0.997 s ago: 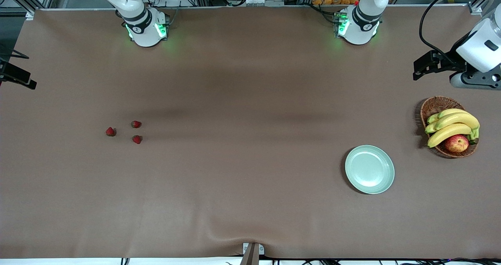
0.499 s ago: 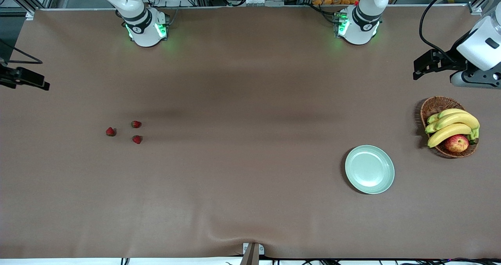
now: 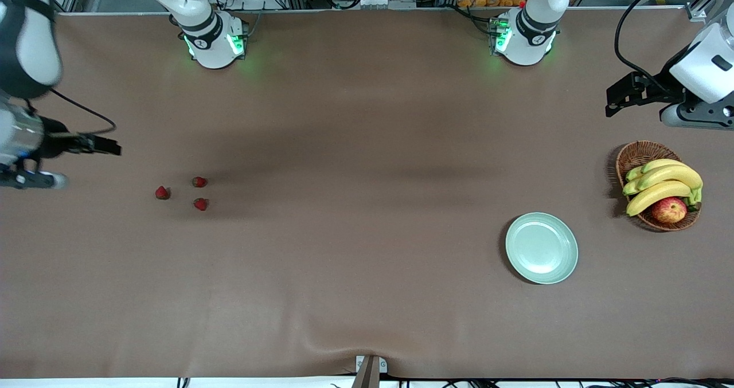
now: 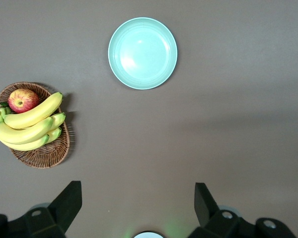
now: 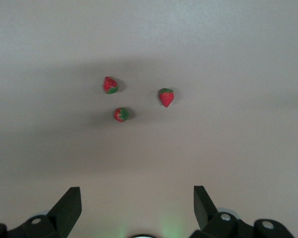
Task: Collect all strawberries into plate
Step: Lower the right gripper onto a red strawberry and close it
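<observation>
Three small red strawberries lie close together on the brown table toward the right arm's end: one [image 3: 162, 192], one [image 3: 199, 181] and one [image 3: 200, 204]. They also show in the right wrist view [image 5: 110, 85], [image 5: 166, 96], [image 5: 121, 114]. The mint-green plate [image 3: 542, 248] sits empty toward the left arm's end and also shows in the left wrist view [image 4: 142, 53]. My right gripper [image 3: 109, 147] [image 5: 136, 193] is open and empty, high over the table beside the strawberries. My left gripper [image 3: 616, 104] is open and empty, high over the table near the basket [image 4: 137, 191].
A brown wicker basket [image 3: 633, 154] with several bananas [image 3: 665, 181] and a red-yellow apple [image 3: 669, 210] stands beside the plate at the left arm's end. The two arm bases [image 3: 215, 41], [image 3: 522, 38] stand along the table's top edge.
My right arm has swung in from the table's end toward the strawberries. The left arm has barely moved. Strawberries and plate are where they were.
</observation>
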You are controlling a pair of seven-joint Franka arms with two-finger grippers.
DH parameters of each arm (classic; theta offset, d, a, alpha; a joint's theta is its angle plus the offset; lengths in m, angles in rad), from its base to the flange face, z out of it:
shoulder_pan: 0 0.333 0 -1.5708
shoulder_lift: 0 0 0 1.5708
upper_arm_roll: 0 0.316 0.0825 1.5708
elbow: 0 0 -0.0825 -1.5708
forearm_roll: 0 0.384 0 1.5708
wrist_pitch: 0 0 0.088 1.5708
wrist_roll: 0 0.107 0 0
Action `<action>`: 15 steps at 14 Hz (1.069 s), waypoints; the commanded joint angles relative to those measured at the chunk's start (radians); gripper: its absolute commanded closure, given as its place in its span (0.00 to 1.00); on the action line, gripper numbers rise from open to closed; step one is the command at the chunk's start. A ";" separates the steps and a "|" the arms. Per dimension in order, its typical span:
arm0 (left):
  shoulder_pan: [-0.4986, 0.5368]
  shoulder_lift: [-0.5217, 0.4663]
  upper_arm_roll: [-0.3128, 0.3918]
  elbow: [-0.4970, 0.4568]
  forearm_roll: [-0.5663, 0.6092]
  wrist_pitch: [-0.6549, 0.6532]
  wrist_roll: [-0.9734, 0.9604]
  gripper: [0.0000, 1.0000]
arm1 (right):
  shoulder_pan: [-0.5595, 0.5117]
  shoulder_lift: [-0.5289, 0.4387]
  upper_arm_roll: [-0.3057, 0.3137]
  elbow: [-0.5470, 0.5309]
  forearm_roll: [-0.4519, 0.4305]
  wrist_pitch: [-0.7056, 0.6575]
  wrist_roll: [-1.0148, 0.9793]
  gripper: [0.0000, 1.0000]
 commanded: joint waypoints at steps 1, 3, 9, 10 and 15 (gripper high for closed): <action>0.006 -0.003 -0.002 0.010 -0.010 -0.015 0.021 0.00 | -0.003 0.033 0.000 -0.093 -0.016 0.103 0.015 0.00; 0.006 -0.003 -0.002 0.008 -0.011 -0.015 0.021 0.00 | -0.009 0.082 -0.002 -0.159 -0.016 0.215 0.015 0.00; 0.006 -0.003 -0.002 0.010 -0.010 -0.015 0.021 0.00 | -0.054 0.234 -0.002 -0.228 -0.018 0.448 0.000 0.00; 0.008 0.000 0.001 0.007 -0.008 -0.015 0.021 0.00 | -0.054 0.248 -0.002 -0.227 -0.018 0.459 0.000 0.00; 0.011 0.001 -0.002 0.011 -0.007 -0.015 0.021 0.00 | -0.054 0.320 -0.002 -0.225 -0.019 0.522 0.000 0.00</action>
